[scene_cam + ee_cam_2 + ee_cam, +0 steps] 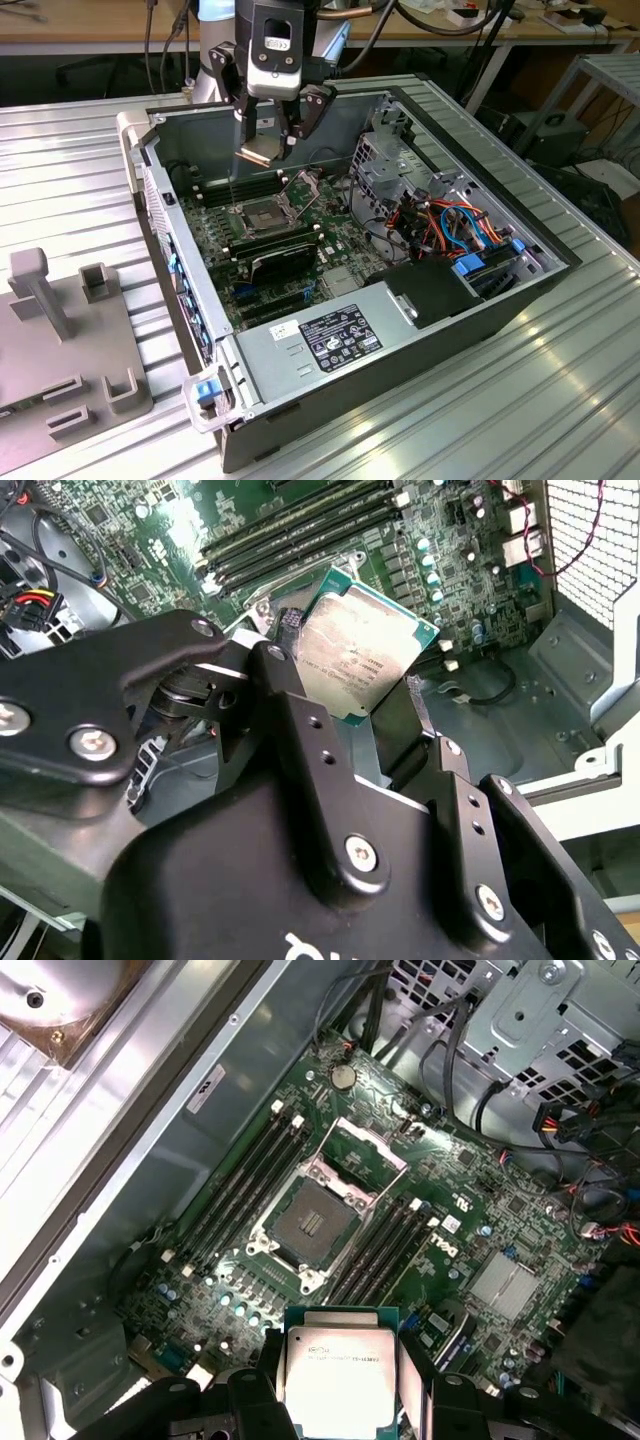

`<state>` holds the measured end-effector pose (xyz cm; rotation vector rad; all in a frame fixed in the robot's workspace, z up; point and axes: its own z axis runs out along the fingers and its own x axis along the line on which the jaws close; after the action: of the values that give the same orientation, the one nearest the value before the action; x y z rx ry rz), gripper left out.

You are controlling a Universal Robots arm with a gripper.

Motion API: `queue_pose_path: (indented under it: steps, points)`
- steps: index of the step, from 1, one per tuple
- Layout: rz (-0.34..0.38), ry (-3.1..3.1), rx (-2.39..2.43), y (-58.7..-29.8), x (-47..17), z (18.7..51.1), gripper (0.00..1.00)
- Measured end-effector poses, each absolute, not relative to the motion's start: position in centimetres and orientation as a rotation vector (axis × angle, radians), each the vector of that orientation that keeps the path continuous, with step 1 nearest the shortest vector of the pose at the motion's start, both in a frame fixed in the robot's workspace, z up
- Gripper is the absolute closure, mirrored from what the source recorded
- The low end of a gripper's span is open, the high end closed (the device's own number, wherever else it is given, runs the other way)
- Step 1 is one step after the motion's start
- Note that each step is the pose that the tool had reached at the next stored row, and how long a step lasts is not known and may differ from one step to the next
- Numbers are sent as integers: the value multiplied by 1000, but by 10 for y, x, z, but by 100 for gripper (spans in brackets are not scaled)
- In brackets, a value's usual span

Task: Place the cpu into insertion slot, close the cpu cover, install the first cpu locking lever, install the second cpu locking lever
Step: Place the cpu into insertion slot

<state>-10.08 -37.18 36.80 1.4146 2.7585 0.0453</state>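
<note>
The cpu [262, 151] hangs above the open computer case with my gripper [266, 148] shut on its edges. In both wrist views its silver-grey top [358, 645] [340, 1375] shows between the black fingers [292, 705]. Below it, on the green motherboard [335, 245], lies the insertion slot [262, 213] [308, 1222], dark, square and bare. The cpu cover [305, 186] [362, 1155] is swung up open at the slot's far side. The chip is well above the slot and touches nothing else.
Long black memory slots [245, 1185] flank the socket on both sides. A metal drive cage [385, 160] and coloured cables [455, 225] stand on the exterior view's right. The silver-grey power supply [340, 335] fills the near end. A grey fixture [60, 330] sits outside the case.
</note>
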Motion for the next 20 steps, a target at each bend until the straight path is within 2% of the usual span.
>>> queue_pose_path:
  steps: [20]
  points:
    - [44,2731,1466,-371,-101,367,46]
